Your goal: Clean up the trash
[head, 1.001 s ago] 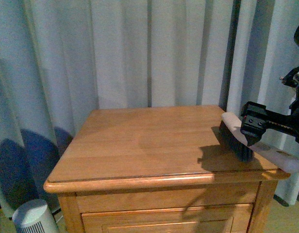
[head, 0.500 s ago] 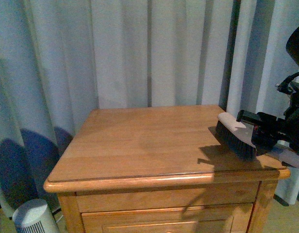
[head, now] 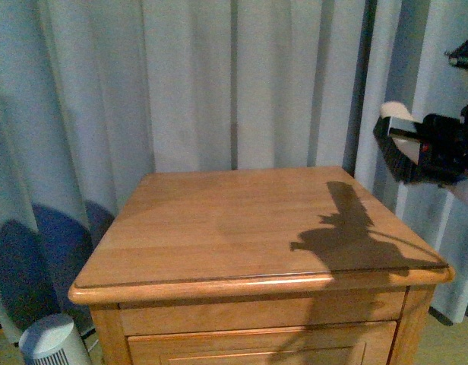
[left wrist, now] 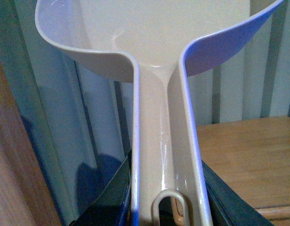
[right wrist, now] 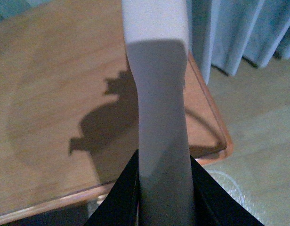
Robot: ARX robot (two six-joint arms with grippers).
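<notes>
Closest to me, the left end effector is clamped on the handle of the pale dustpan. Its dark jaws sit on either side of the handle, and the scoop opens away from the wrist with nothing that I can see in it. The right end effector is likewise closed around the pale handle of the brush. From the body camera I see that end effector held up in the air off the right side of the table, with the brush well above the wood and only its shadow falling on the near right corner. The trash itself does not show in any of my views. There is no white wad on the visible tabletop or in the scoop, so I cannot say how it looks, or whether it lies out of frame or is already gone. I judge this a pause between sweeps, or the end of sweeping. Next I would want to find the wad first, then set the dustpan lip against the table edge and bring the bristles down behind it. Beyond the table hangs a grey-blue curtain, and a small white appliance stands on the floor at the lower left.
</notes>
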